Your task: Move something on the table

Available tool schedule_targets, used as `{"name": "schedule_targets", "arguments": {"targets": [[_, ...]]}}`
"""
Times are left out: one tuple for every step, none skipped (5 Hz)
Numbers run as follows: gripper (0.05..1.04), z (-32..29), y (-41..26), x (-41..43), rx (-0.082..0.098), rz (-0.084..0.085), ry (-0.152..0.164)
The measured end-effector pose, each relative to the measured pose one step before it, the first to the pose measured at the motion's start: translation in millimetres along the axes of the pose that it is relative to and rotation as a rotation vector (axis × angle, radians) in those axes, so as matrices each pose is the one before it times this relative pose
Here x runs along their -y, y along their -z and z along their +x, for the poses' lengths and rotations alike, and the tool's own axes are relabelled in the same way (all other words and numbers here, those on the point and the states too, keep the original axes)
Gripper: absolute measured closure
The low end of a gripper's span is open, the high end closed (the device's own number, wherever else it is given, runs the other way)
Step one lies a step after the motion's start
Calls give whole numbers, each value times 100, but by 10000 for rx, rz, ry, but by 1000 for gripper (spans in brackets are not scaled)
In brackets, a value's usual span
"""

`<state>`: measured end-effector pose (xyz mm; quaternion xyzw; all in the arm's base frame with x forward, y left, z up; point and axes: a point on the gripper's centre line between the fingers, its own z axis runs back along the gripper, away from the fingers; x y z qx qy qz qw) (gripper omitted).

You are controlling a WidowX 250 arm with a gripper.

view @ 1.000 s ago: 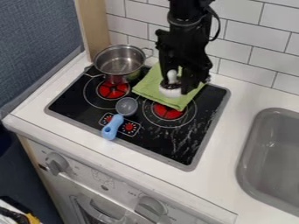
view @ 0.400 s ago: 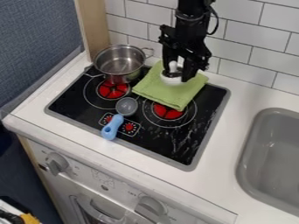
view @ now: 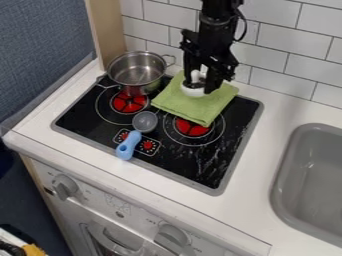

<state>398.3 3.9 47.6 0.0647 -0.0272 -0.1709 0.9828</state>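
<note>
1. Room: tiled wall (view: 287, 35) behind the work, blue-grey partition (view: 40, 40) on the image's left, wood post (view: 107, 30) at its back end. Oven front (view: 133, 220) below with knobs.
2. Counter (view: 267, 165): white, carried everything. Sink (view: 300, 175) was set into it at image right.
3. Cooktop (view: 177, 170): black, glossy, scuffed near its front right, red burner marks. Served as the work surface here.
4. Gripper (view: 198, 85): mine, came down over the back of the cooktop. Fingers looked clamped on the white piece (view: 194, 92), one each side, knob up between them. Straddling it that way should have kept it upright; judged the hold good enough for a short shift.
5. Cloth (view: 194, 107): green, flat, under my gripper, front corner near the right burner mark. Likely a soft spot to set things down. Risk: a low drag could have rucked it.
6. Pot (view: 135, 70): steel, two handles, upright by the left burner mark, as if for cooking. Close to the cloth, so a swing that way risked a bump.
7. Ladle (view: 129, 145): blue handle towards the front edge, handy for a later grab.
8. White piece: smallest, at the cloth's back part. Couldn't tell whether it touched the cloth.
</note>
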Motion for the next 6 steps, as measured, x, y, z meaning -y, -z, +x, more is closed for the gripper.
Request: {"name": "schedule_targets", "arguments": {"targets": [[111,16,34,-181,-62,-105,4],[79,-240,79,-116,-124,-31,-29],[84,-583,200,251,-109,-136,-46],[83,-550,-2878,-352,780,-263,-416],[84,-627,0,642,-43,-514,-117],[84,-509,231,264,-255,-108,-14]]}}
